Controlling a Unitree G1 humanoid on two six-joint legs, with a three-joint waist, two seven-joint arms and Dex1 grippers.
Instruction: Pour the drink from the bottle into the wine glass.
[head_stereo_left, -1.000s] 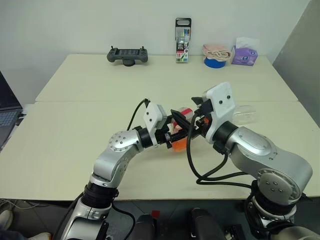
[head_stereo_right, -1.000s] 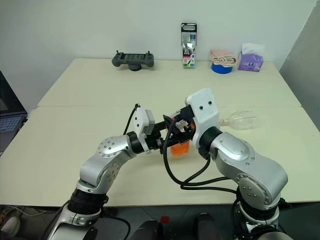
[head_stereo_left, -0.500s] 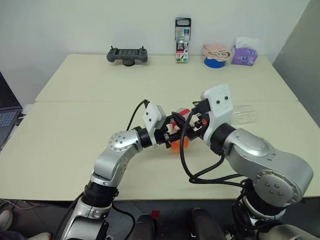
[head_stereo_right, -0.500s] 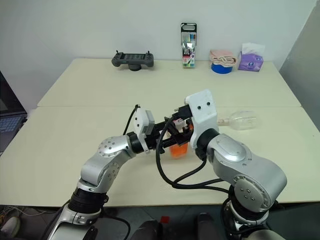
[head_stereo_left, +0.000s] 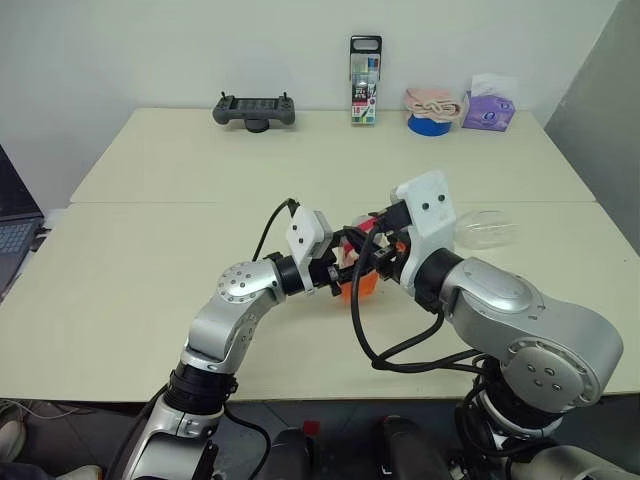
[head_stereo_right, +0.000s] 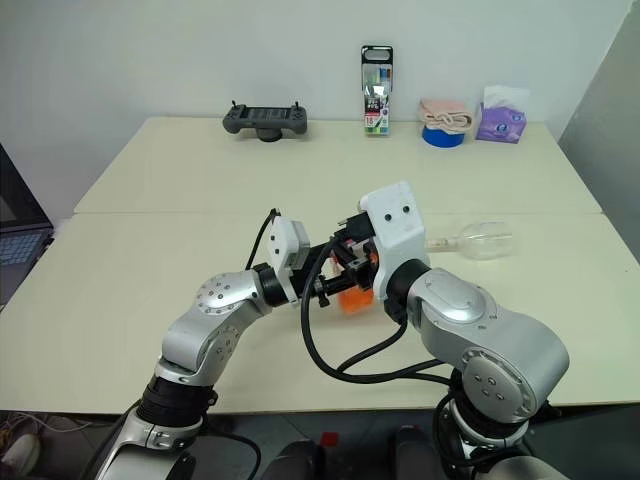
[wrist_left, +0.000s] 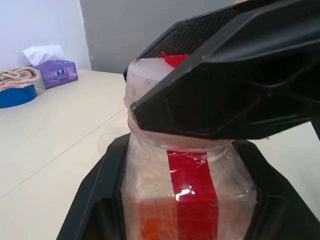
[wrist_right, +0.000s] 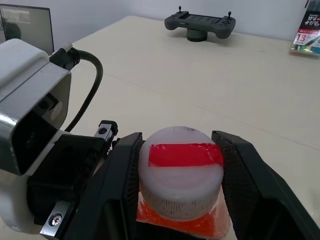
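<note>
Left pincer (wrist_left: 180, 220) clamped on bottle (wrist_left: 185, 195) body. Right pincer (wrist_right: 181, 190) closed around its cap (wrist_right: 181, 167). Wine glass (head_stereo_left: 490, 229) lying sideways on desk (head_stereo_left: 150, 250).

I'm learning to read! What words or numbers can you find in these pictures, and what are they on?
"18": on the marker pack, in red on its white label.
Other print on the marker pack: too small to read.
Purple tissue box: print too blurred to read.
Bottle: plain red and white label, no words.
Bottle cap: plain red stripe, no words.
Game controller: no readable text.
</note>
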